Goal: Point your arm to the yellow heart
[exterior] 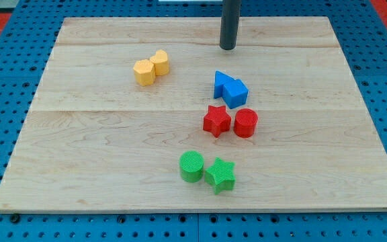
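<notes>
No text, label, brand, number or sign can be read anywhere in the view.

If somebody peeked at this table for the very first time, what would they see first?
Probably the bright pairs of blocks on the pale wooden board: two yellow blocks touching at the view's upper left, two blue blocks in the middle, and a red star beside a red cylinder just below them. Nearest the view's bottom sit a green cylinder and a green star. My tip comes down at the view's top, apart from every block.
</notes>
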Available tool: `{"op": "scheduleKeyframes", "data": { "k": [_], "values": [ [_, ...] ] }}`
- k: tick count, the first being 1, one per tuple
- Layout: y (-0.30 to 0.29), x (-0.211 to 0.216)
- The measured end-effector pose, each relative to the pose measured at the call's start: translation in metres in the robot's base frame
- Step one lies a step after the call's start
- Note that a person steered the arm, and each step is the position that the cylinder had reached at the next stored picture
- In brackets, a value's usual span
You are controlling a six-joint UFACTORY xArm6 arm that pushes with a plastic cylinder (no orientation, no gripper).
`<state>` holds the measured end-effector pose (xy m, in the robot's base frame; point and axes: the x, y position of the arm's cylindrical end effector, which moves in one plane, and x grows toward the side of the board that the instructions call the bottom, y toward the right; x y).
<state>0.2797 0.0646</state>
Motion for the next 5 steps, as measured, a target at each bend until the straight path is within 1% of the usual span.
{"op": "scheduleKeyframes", "data": {
  "k": [3, 4, 5],
  "values": [
    [0.002, 0.002],
    [-0.002, 0.021],
    [-0.049, 0.056]
  ]
}}
